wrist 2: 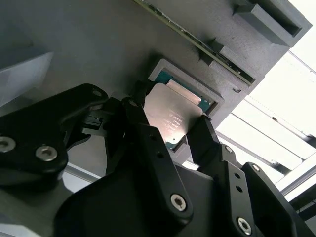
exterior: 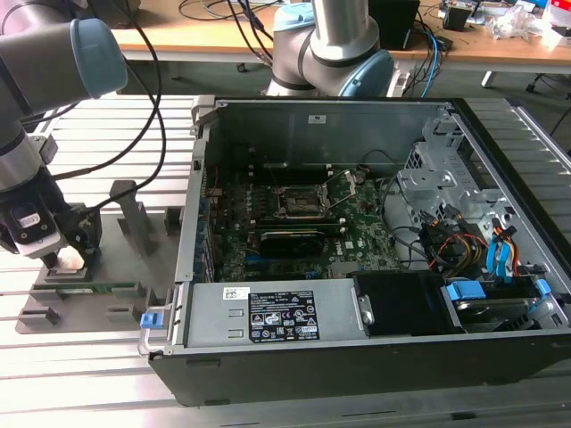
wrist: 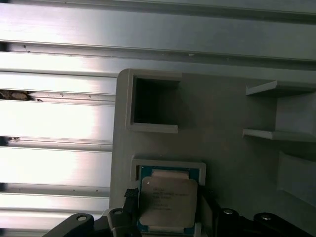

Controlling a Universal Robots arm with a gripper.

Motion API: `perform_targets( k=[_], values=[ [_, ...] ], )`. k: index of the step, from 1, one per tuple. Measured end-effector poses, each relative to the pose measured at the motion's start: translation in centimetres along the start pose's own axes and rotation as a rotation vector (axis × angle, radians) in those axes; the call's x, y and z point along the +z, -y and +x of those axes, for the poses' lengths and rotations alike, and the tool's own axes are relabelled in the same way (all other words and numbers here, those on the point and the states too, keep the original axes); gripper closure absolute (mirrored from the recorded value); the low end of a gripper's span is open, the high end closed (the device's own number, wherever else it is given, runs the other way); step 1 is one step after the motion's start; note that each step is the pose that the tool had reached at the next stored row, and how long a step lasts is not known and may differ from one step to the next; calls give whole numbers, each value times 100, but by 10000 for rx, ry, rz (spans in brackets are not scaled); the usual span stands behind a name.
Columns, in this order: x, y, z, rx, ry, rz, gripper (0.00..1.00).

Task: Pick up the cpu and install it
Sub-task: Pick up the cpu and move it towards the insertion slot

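At the exterior view's left, the black two-fingered gripper (exterior: 67, 252) is being held low over the grey moulded plastic tray (wrist: 222, 108), where the small flat square silvery-topped cpu (wrist: 167, 200) is lying in its pocket, directly beneath. The chip is apparently being clasped by two opposite edges between narrowed fingers (wrist 2: 148, 138). Well to the right, the black square socket (exterior: 303, 203) is sitting inside the open black computer case (exterior: 357, 383).

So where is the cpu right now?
In both wrist views the cpu lies in a square recess of the grey fixture at the gripper, on the exterior view's left beside the computer case.
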State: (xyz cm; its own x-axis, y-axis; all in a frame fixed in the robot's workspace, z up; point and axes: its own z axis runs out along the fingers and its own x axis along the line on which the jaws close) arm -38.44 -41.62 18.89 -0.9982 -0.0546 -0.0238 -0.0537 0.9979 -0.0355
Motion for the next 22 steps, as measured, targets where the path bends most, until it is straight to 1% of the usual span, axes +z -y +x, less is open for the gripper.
perform_targets(
  k=[1, 2, 22],
  values=[
    [0, 0, 0, 0, -1, 0, 41],
    [0, 0, 0, 0, -1, 0, 45],
    [7, 0, 0, 0, 0, 0, 45]
  ],
)
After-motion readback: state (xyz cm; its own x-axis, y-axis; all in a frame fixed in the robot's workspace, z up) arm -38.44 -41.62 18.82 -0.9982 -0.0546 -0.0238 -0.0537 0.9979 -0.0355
